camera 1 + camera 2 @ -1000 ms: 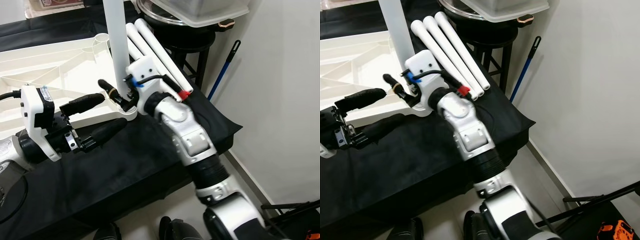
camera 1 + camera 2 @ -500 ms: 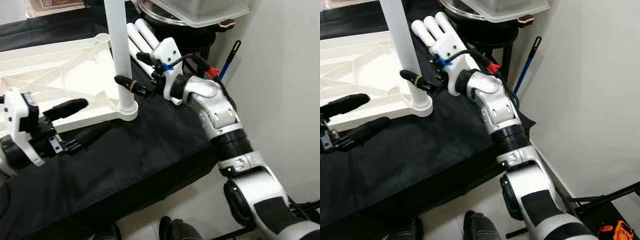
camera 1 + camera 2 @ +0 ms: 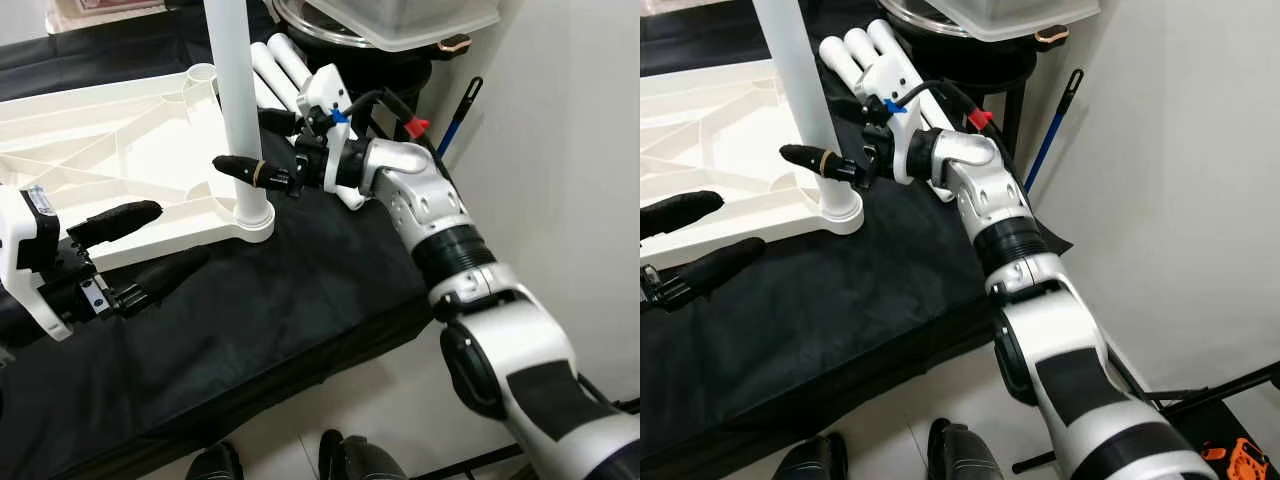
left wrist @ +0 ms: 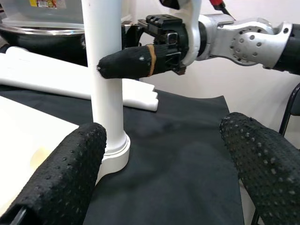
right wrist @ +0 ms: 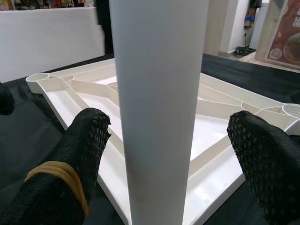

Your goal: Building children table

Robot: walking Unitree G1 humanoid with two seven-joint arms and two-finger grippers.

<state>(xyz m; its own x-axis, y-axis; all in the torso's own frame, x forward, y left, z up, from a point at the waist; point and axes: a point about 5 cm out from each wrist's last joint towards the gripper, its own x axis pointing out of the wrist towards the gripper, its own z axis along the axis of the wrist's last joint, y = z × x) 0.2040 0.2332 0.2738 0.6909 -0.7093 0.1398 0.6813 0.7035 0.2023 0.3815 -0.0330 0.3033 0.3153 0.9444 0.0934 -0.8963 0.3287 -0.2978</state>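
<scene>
**One leg standing, three lying, both claws open**

We count one white tabletop panel (image 3: 110, 150) lying underside-up on the black-draped table (image 3: 280, 300), one white leg (image 3: 235, 110) standing upright in its near corner socket, and three more white legs (image 3: 865, 45) lying side by side on the cloth behind our right arm.

Our right claw (image 3: 262, 140) is spread wide around the upright leg. One finger (image 3: 245, 170), banded with a yellow ring, lies just in front of the leg; the other sits behind it. In the right wrist view the leg stands between the two fingers with a gap on each side, so we grip nothing.

Our left claw (image 3: 150, 245) is also wide open, holding nothing, near the panel's front edge. Its upper finger (image 3: 115, 220) lies over the panel's rim, the lower over the cloth.
</scene>
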